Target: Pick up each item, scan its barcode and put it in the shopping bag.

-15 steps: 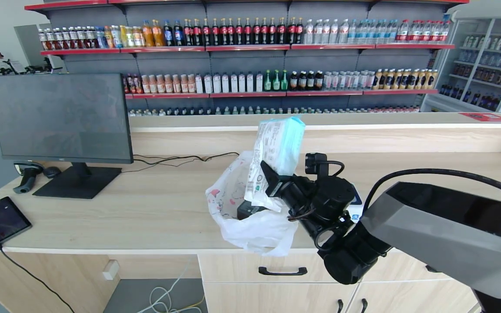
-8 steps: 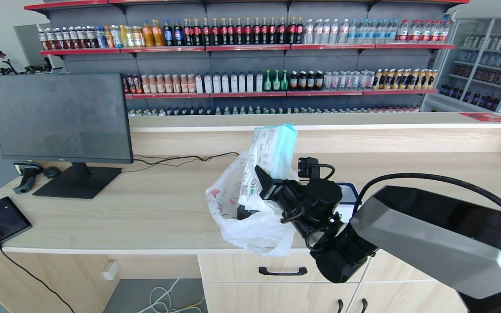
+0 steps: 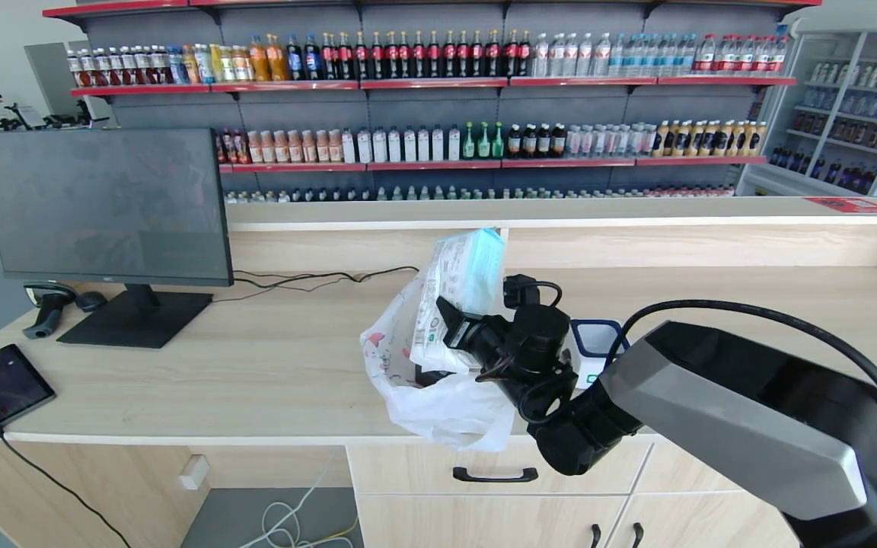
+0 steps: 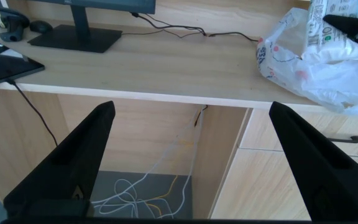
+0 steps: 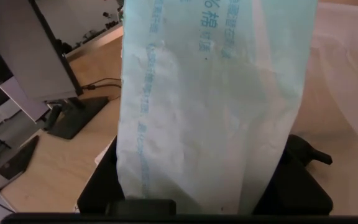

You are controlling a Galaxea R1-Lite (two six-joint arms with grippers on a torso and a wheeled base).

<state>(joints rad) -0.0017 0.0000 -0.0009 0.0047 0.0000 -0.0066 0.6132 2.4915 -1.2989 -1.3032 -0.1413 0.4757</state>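
1. Soft pack [image 3: 460, 293], wrapped in teal and white film, is seen in the head view held upright by the right claw [image 3: 450, 323], which is clamped on its lower part. It is poised over the mouth of the shopping bag [image 3: 438, 403], which is slumped on the bench [image 3: 256, 373]. A dark item [image 3: 427, 375] can be made out inside the bag. A small scanner [image 3: 593, 346] stands just beside the bag.
2. In the left wrist view, the left claw [image 4: 191, 162] is shown with its fingers spread wide and nothing between them. It is held in front of the bench [image 4: 135, 68], well apart from the shopping bag [image 4: 316, 68] and the soft pack [image 4: 328, 31].
3. In the right wrist view, the soft pack [image 5: 216, 106] is pinched across its broad faces by the right claw [image 5: 204, 205]. The pack is judged light and squashy, and its film slippery, so a low, flat grip suits it. The limp shopping bag [image 5: 347, 74] may fold shut as the pack is lowered in.
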